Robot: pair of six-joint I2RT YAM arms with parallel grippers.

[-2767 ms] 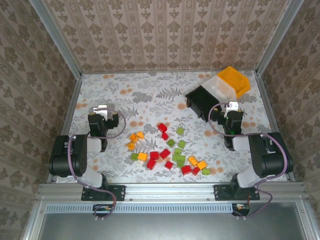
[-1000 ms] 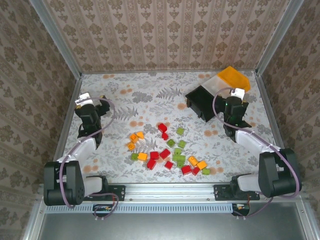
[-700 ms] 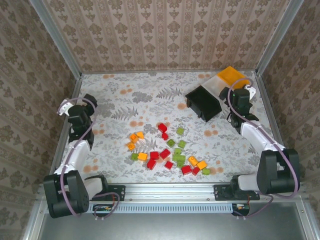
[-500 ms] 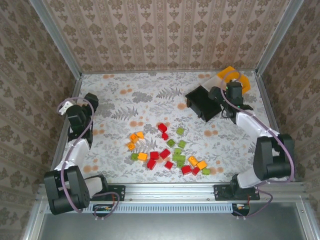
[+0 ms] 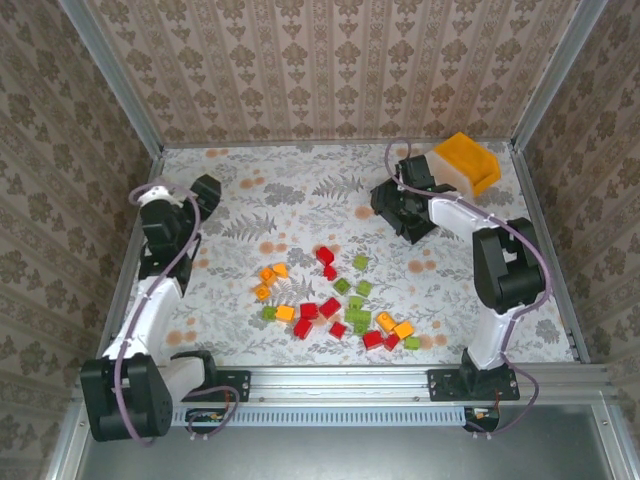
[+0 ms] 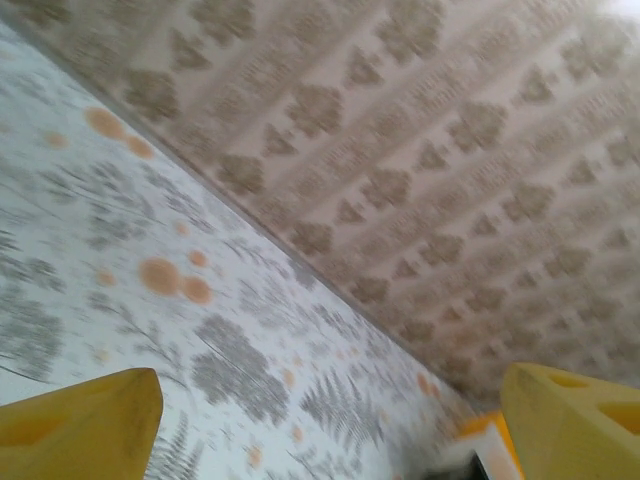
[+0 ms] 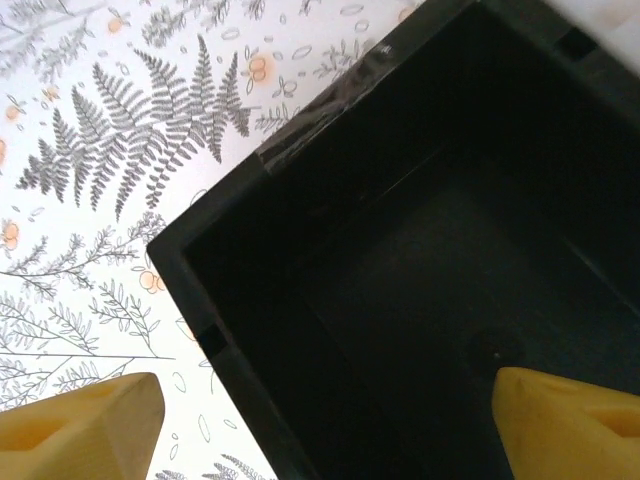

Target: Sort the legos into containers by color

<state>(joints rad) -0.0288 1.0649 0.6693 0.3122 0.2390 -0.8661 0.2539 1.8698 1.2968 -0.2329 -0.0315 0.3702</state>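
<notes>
Elbow stretched far forward and wrist bent left, my right pincer [image 5: 398, 195] hangs spread above the black open-topped plastic bin [image 7: 450, 250], mouth up, sitting skewed on the floral bench [image 5: 300, 210] at far right; its long axis I cannot tell.

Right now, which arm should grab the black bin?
Right. The right fingers hang open over the black bin; the left fingers are far across the table, pointing at the wall.
</notes>
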